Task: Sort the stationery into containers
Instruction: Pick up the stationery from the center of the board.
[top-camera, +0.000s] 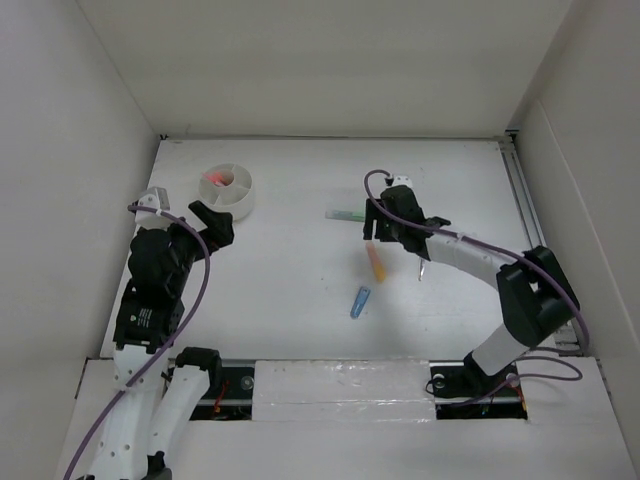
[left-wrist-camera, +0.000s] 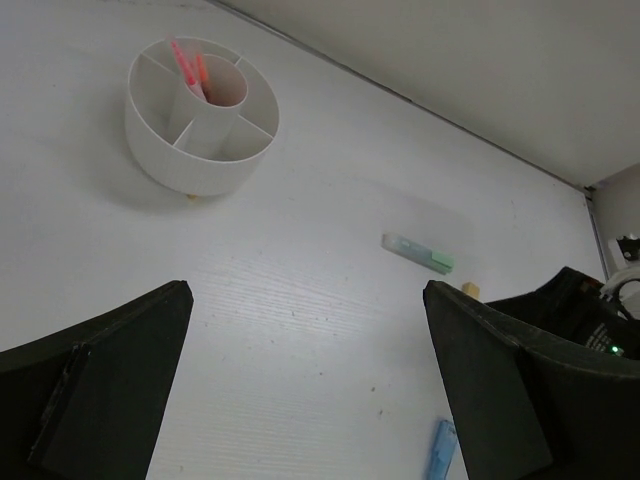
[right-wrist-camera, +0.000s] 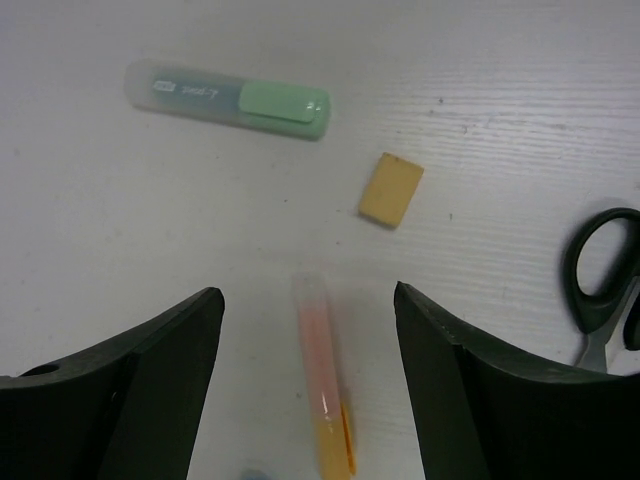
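The round white divided tub (top-camera: 228, 187) stands at the back left and holds pink and red pens (left-wrist-camera: 187, 66). My left gripper (top-camera: 213, 220) is open and empty, just in front of the tub (left-wrist-camera: 200, 115). My right gripper (top-camera: 385, 237) is open above the orange pen (right-wrist-camera: 324, 375), which lies on the table between its fingers. The pale green bar (right-wrist-camera: 228, 98) and the tan block (right-wrist-camera: 391, 189) lie just beyond. The black-handled scissors (right-wrist-camera: 603, 285) lie to its right. The blue marker (top-camera: 360, 301) lies nearer the front.
White walls enclose the table on the left, back and right. The right arm (left-wrist-camera: 585, 325) shows at the right edge of the left wrist view. The green bar (left-wrist-camera: 418, 252), the tan block (left-wrist-camera: 471, 290) and the blue marker (left-wrist-camera: 440, 450) also show there.
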